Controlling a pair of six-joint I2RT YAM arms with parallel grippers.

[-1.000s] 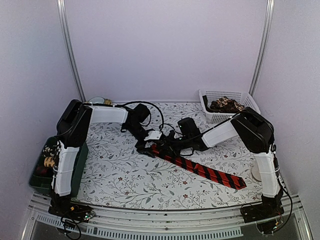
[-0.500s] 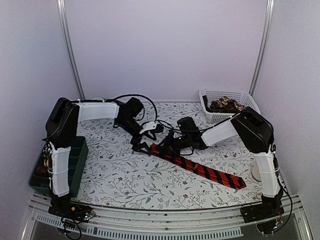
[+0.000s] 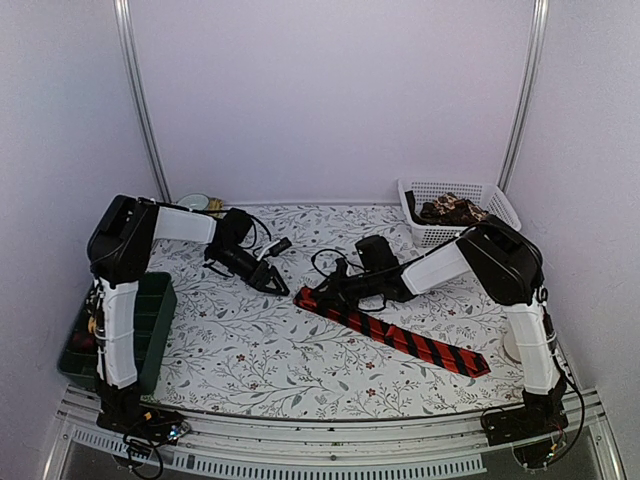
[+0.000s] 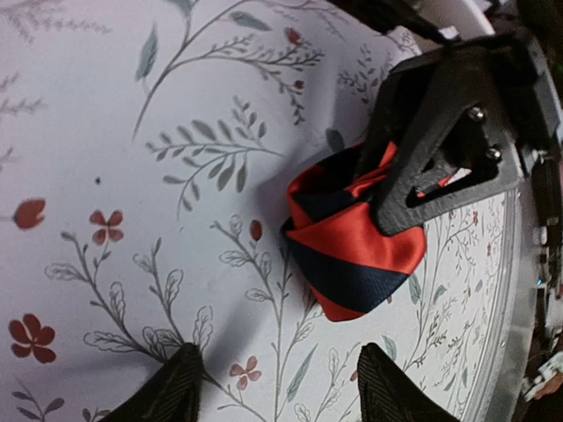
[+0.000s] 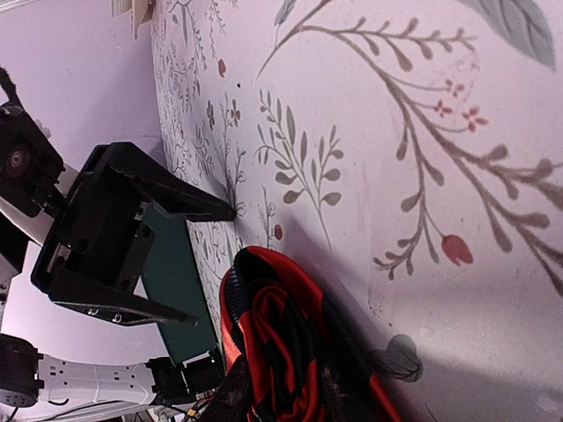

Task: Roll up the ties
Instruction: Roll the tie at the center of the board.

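The red tie with black diagonal stripes point(image 3: 400, 338) lies flat on the flowered table, running from the middle toward the front right. Its left end is rolled into a small coil point(image 4: 352, 251). My right gripper point(image 3: 322, 292) is shut on that coil, which also shows in the right wrist view point(image 5: 290, 343) between my right gripper's point(image 5: 282, 390) jaws. My left gripper point(image 3: 280, 288) is open and empty, a short way left of the coil. In the left wrist view my left gripper point(image 4: 281, 387) points at the coil without touching it.
A white basket point(image 3: 492, 195) at the back right holds brown-patterned ties point(image 3: 450, 210). A dark green bin point(image 3: 155, 310) stands at the left edge. A small dish point(image 3: 193, 201) sits at the back left. Black cables loop above the table's middle.
My left gripper has drawn back to the left, away from the tie's rolled end. The right gripper has stayed on the coil.
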